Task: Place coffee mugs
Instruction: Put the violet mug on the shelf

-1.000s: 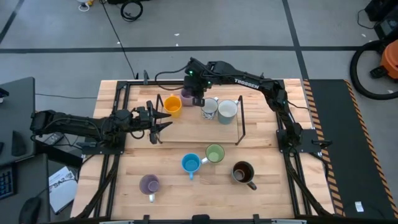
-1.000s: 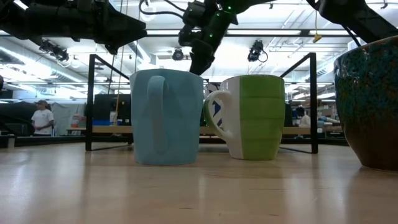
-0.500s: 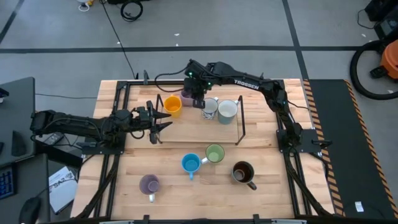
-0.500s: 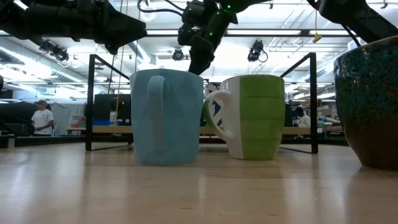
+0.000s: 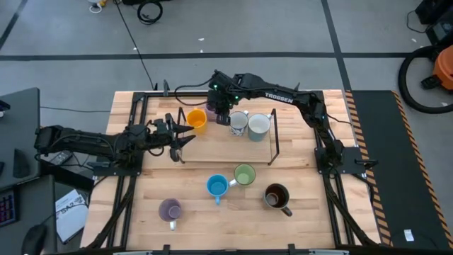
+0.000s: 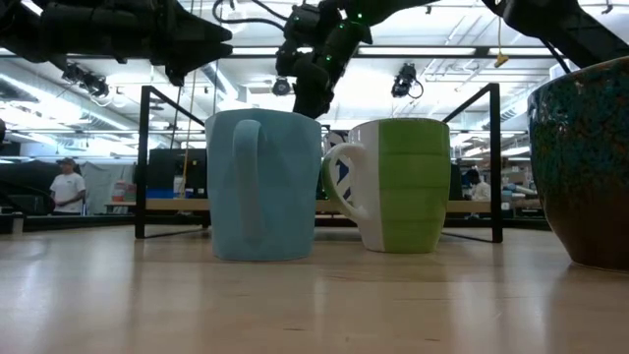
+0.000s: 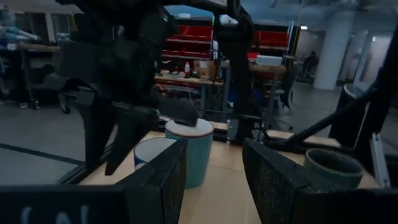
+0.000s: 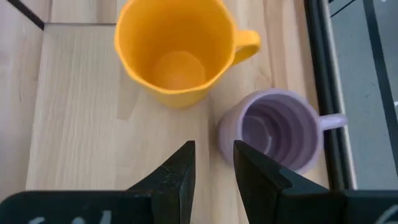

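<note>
On the black wire rack point(image 5: 273, 142) at the table's far side stand an orange mug point(image 5: 197, 119), a lavender mug point(image 8: 273, 127), a patterned white mug point(image 5: 238, 123) and a pale mug point(image 5: 259, 125), all upright on their bases. My right gripper point(image 8: 214, 171) hangs above the rack, slanting down, between the lavender mug and the patterned white one. It is open by a narrow gap and holds nothing. My left gripper point(image 5: 190, 132) stands level at the rack's left end, open and empty.
On the near half of the table stand a blue mug point(image 5: 216, 186), a green mug point(image 5: 244, 174), a dark brown mug point(image 5: 277, 195) and a second purple mug point(image 5: 170, 210). The rack's black uprights point(image 6: 143, 162) frame the shelf. A person point(image 6: 67, 187) stands far back in the room.
My right gripper has crept a little toward the table's near edge above the rack and now covers most of the lavender mug in the high view. The mugs have stayed where they were.
</note>
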Tool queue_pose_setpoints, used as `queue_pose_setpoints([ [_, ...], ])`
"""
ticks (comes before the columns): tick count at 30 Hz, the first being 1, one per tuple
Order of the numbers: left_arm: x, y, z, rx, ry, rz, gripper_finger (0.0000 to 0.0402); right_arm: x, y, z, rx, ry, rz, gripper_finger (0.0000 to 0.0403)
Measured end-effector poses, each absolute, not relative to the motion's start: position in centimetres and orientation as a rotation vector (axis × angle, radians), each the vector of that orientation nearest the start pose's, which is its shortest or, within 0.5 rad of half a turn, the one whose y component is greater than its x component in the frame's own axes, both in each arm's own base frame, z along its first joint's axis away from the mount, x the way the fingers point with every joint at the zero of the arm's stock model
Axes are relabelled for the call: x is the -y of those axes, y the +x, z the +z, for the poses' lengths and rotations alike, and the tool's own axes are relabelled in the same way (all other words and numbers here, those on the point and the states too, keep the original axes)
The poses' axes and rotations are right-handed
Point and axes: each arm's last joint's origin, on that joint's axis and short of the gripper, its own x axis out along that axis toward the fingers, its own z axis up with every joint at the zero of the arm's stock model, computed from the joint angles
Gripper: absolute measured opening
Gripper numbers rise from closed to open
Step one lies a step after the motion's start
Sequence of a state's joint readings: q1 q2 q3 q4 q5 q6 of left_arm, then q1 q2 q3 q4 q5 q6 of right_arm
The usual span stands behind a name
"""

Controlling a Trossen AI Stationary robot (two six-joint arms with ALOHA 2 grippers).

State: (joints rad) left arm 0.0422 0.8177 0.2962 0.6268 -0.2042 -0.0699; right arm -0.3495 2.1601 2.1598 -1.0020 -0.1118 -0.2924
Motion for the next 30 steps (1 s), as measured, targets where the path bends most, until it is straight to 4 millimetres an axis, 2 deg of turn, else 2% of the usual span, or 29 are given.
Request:
queue_pose_setpoints([
  [3, -1.5, 17.7, 24.2, 0.139, -0.132, 0.292, 0.0162, 15.4, 44.0, 29.9, -0.987, -0.068, -0.097, 0.0115],
  [6, -1.5, 18.3, 25.3, 0.051, -0.130, 0.306, 0.0162, 15.0, 43.5, 29.9, -1.058, -0.083, -0.122, 0.0115],
  [13, -1.1, 18.3, 28.1, -0.207, -0.131, 0.253, 0.0162, 12.9, 42.5, 32.8, -1.049, -0.118, -0.103, 0.0115],
  [17, -0.5, 17.9, 29.2, -0.324, -0.175, 0.233, 0.0162, 10.8, 41.6, 35.2, -0.997, -0.173, -0.097, 0.0114],
  [20, 0.1, 17.7, 30.0, -0.349, -0.181, 0.206, 0.0162, 9.0, 40.9, 36.9, -0.950, -0.197, -0.068, 0.0107],
  [26, 1.7, 17.4, 31.2, -0.352, -0.138, 0.086, 0.0162, 5.9, 39.1, 38.0, -0.915, -0.227, -0.061, 0.0081],
  [30, 2.7, 17.3, 31.0, -0.379, -0.161, -0.028, 0.0162, 3.8, 37.6, 37.2, -0.879, -0.256, -0.092, 0.0066],
])
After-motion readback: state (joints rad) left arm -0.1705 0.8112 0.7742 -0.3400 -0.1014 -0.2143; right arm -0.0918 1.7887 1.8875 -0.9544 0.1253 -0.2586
